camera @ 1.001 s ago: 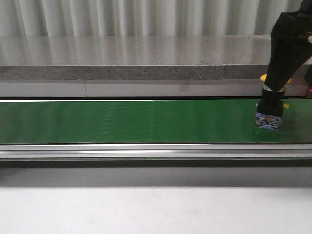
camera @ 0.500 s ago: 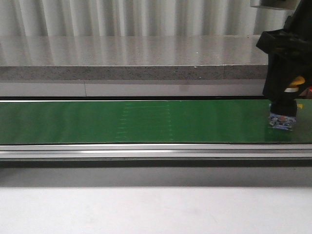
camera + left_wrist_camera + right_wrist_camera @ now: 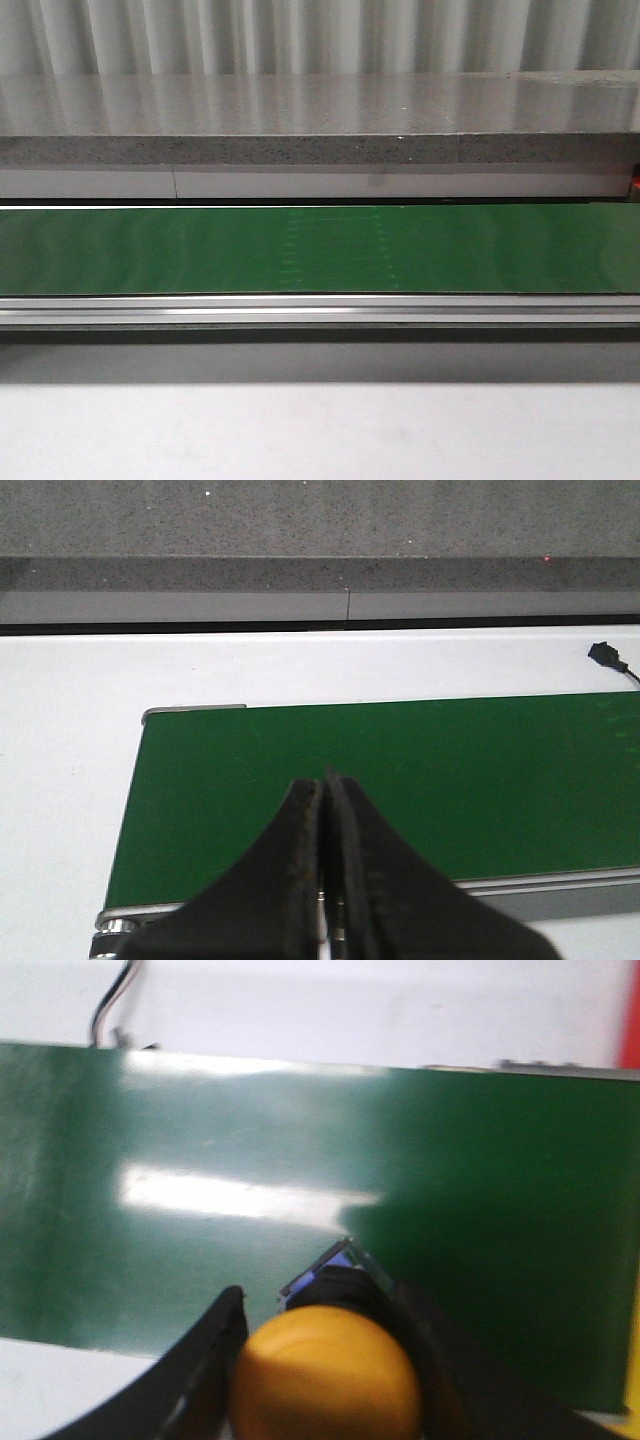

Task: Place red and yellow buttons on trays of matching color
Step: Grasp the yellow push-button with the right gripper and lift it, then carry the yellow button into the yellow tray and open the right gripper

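In the right wrist view, the yellow button point(image 3: 325, 1375) has a round yellow cap on a black body with a blue-edged base. My right gripper point(image 3: 322, 1300) is shut on it, one finger on each side of the cap, and holds it over the green conveyor belt point(image 3: 200, 1110). My left gripper point(image 3: 322, 780) is shut with nothing in it, its fingers pressed together over the near end of the green belt point(image 3: 400, 770). Neither gripper appears in the front view, where the belt point(image 3: 150, 250) is bare. The red button is out of view, but the edges of the red and yellow trays show at the right of the right wrist view.
A grey stone ledge point(image 3: 300, 110) runs behind the belt, and a metal rail point(image 3: 300, 312) runs along its front. A black cable end point(image 3: 605, 655) lies on the white table beyond the belt. A red sliver point(image 3: 631, 1020) shows at the frame edge.
The right arm with the yellow button has moved right along the belt and left the front view. The belt's faint markings have drifted right.
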`<state>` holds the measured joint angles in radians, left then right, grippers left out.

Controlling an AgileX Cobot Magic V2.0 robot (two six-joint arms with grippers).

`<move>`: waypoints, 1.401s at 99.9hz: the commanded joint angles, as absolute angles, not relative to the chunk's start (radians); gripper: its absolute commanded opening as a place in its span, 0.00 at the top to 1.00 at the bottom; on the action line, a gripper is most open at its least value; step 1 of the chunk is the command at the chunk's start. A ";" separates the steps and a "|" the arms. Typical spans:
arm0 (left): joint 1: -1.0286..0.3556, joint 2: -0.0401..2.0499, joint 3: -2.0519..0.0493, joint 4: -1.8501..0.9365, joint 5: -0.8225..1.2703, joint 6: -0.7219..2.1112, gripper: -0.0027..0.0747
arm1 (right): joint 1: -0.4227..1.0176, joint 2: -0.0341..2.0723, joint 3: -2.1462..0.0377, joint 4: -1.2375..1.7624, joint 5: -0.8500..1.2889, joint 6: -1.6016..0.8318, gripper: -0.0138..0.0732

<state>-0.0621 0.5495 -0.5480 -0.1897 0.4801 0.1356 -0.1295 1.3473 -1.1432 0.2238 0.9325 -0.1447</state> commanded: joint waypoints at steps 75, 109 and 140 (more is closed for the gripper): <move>-0.072 0.549 -0.576 -0.205 0.406 0.132 0.99 | -0.848 1.239 -0.805 0.220 0.418 0.006 0.78; -0.072 0.549 -0.576 -0.205 0.406 0.132 0.99 | -0.848 1.429 -0.779 0.218 0.369 0.006 0.78; -0.072 0.549 -0.576 -0.205 0.406 0.132 0.99 | -0.848 1.495 -0.779 0.218 0.368 0.006 0.74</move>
